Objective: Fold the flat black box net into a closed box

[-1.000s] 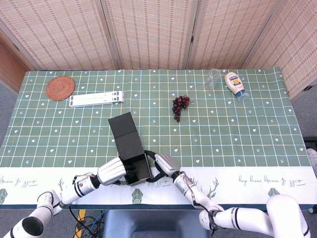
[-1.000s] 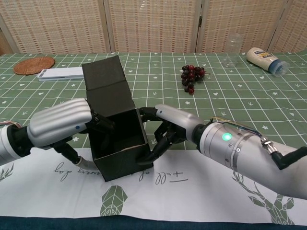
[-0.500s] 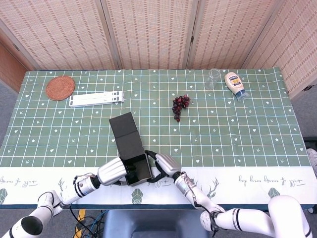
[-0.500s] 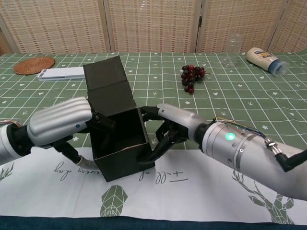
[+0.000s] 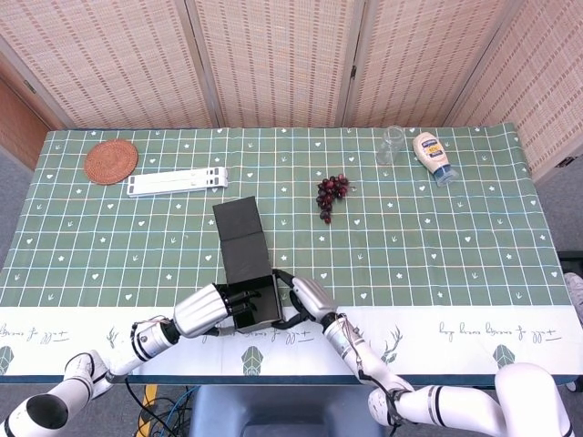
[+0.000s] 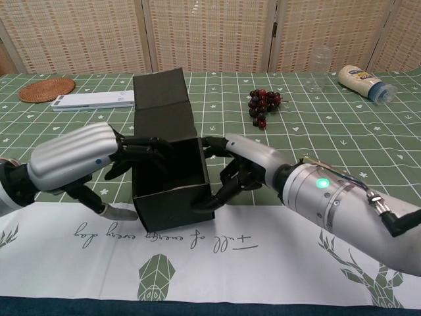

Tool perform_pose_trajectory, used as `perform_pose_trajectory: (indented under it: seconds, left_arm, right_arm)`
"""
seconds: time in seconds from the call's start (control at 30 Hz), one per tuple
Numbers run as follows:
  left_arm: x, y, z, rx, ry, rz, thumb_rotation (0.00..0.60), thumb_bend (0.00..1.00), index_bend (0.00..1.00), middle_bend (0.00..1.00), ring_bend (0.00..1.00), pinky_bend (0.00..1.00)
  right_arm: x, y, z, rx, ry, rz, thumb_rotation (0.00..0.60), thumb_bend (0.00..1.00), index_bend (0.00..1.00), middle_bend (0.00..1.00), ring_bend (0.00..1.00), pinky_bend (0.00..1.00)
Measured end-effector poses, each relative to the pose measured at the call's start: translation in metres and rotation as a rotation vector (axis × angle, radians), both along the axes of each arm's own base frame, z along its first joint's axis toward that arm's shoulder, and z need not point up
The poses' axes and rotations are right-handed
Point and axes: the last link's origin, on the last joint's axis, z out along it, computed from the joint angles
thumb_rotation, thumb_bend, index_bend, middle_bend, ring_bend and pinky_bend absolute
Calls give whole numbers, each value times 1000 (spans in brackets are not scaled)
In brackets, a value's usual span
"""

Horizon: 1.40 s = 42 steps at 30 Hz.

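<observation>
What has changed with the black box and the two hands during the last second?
The black box turned and shifted slightly toward the robot's right, so its long lid flap now points more straight away from the robot. The left hand and right hand followed it, the left now opened wide and only the right still holding its open base. The grapes, glass and bottle stayed put.

A staged test room is suggested: a counter (image 5: 474, 228) draped in patterned green cloth is backed by woven folding screens (image 5: 273, 59), with household props behind.

Only upside-down cursive script on the tablecloth (image 6: 217, 242) border — "every day" is readable.
</observation>
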Motion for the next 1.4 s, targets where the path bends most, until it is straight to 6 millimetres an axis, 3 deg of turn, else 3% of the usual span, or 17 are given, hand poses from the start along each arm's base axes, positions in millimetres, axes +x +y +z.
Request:
perform_pose_trajectory:
  seconds: [0.23, 0.5, 0.73, 0.87, 1.13, 1.4]
  left_arm:
    - [-6, 0, 10, 21, -16, 56, 600, 78, 177, 67, 148, 450]
    - [-14, -2, 28, 47, -62, 139, 600, 78, 140, 34, 119, 437]
    - [-19, -3, 49, 65, -160, 253, 600, 77, 111, 19, 94, 419]
    - [-22, -6, 59, 43, -242, 343, 600, 78, 101, 17, 82, 413]
    - [-25, -16, 76, -26, -377, 509, 600, 77, 65, 8, 67, 391]
    - [-25, -25, 78, -113, -458, 673, 600, 78, 1, 0, 66, 391]
  right_arm:
    - [-4, -5, 1, -17, -12, -37, 600, 423, 268, 378, 818, 1000]
    - [-3, -7, -2, -18, -21, -60, 600, 423, 256, 357, 818, 1000]
    - [-2, -9, -5, -8, -23, -79, 600, 414, 64, 240, 806, 1000]
    - [0, -8, -9, 5, -25, -92, 600, 357, 1, 168, 783, 1000]
    - [3, 0, -5, 14, -21, -82, 600, 208, 0, 63, 733, 1000]
    - [-7, 8, 21, 4, 38, -69, 600, 85, 0, 27, 710, 1000]
